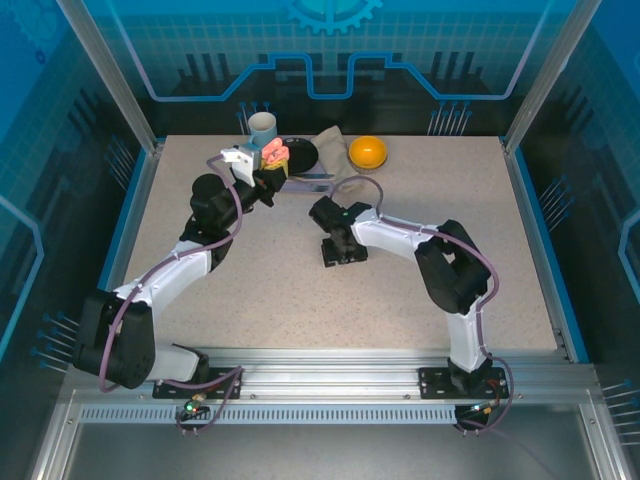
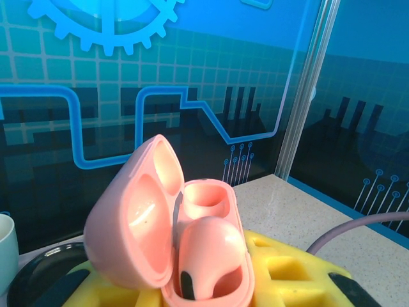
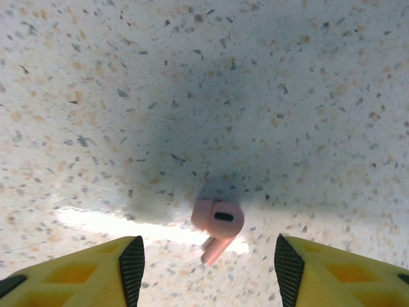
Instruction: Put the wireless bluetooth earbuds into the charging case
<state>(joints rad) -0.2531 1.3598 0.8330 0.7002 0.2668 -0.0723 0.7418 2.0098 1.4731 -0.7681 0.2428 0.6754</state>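
Left hand (image 1: 272, 160): clamped on the pink charging case (image 2: 169, 224), held up off the counter (image 3: 96, 96), lid swung open!
Case wells: one seated earbud (image 2: 211, 256); the far well (image 2: 204, 195) sits empty.
Right hand (image 3: 211, 263): fingers spread, low over the counter, right of the case.
Loose earbud (image 3: 217, 220): lying flat between those fingers, long axis along the reach, stem pointing back at the wrist.
Nearer arm: clearly the right.
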